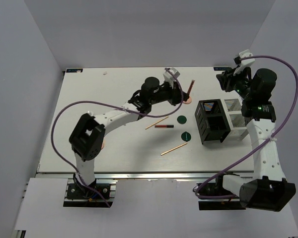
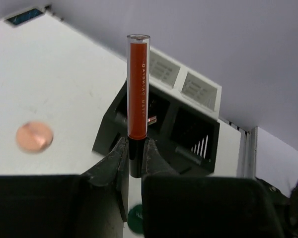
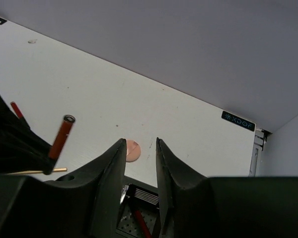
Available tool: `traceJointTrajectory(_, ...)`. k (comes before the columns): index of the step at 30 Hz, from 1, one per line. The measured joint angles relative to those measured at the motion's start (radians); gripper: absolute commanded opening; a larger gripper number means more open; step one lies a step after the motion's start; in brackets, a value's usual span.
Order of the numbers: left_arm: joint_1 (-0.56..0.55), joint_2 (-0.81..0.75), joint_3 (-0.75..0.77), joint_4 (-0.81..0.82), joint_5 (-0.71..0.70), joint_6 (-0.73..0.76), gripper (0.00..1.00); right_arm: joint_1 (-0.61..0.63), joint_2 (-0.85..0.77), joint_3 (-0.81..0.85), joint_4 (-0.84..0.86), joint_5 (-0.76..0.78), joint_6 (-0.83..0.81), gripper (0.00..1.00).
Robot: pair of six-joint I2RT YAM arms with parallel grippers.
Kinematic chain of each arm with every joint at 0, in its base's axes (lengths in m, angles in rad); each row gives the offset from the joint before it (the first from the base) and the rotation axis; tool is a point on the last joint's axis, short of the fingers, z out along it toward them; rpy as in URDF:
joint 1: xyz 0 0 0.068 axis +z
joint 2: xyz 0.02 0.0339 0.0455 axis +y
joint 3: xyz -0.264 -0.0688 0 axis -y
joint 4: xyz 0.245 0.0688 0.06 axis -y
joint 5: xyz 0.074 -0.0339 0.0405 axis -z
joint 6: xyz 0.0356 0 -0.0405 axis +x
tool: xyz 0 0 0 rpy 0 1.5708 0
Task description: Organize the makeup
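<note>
- A slim, clear-walled tube (image 2: 138, 89) with an orange-red core is clamped at its black base by the left gripper (image 2: 135, 152). It stands straight out from the fingers.
- In the top view the tube is held at upper centre, just beside a flat, round peach disc (image 1: 187, 100).
- The right gripper (image 3: 139, 166) is spread apart at upper right, with nothing between its fingers.
- A green disc (image 1: 182, 119), a second green disc (image 1: 186, 135), a thin tan stick (image 1: 156, 123), a second stick (image 1: 174, 148) and a dark tube (image 1: 164, 127) are scattered on the matte white table (image 1: 99, 89), left of the slatted black-and-white box (image 1: 202, 130).
</note>
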Motion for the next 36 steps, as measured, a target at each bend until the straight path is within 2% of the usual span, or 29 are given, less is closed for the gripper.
traceJointTrajectory(10, -0.095, 0.336, 0.171, 0.337, 0.005, 0.031, 0.0, -0.05, -0.062, -0.1, 0.069, 0.031, 0.052, 0.37)
traceJointTrajectory(18, -0.139, 0.545, 0.446, 0.369, -0.024, 0.041, 0.0, -0.068, -0.076, -0.121, 0.079, 0.034, 0.079, 0.37)
traceJointTrajectory(24, -0.156, 0.568, 0.507, 0.356, -0.041, 0.047, 0.01, -0.08, -0.086, -0.135, 0.088, 0.034, 0.097, 0.37)
traceJointTrajectory(26, -0.158, 0.572, 0.505, 0.351, -0.046, 0.05, 0.06, -0.085, -0.087, -0.135, 0.093, 0.034, 0.102, 0.37)
traceJointTrajectory(29, -0.163, 0.575, 0.491, 0.34, -0.054, 0.055, 0.21, -0.095, -0.09, -0.136, 0.098, 0.034, 0.105, 0.37)
traceJointTrajectory(30, -0.165, 0.577, 0.491, 0.333, -0.056, 0.06, 0.33, -0.097, -0.092, -0.137, 0.1, 0.034, 0.107, 0.37)
traceJointTrajectory(32, -0.168, 0.584, 0.491, 0.325, -0.062, 0.068, 0.46, -0.102, -0.092, -0.142, 0.106, 0.033, 0.11, 0.37)
traceJointTrajectory(34, -0.172, 0.591, 0.491, 0.312, -0.069, 0.074, 0.53, -0.105, -0.092, -0.143, 0.107, 0.032, 0.112, 0.37)
traceJointTrajectory(36, -0.174, 0.594, 0.491, 0.288, -0.076, 0.08, 0.55, -0.106, -0.092, -0.146, 0.113, 0.029, 0.116, 0.37)
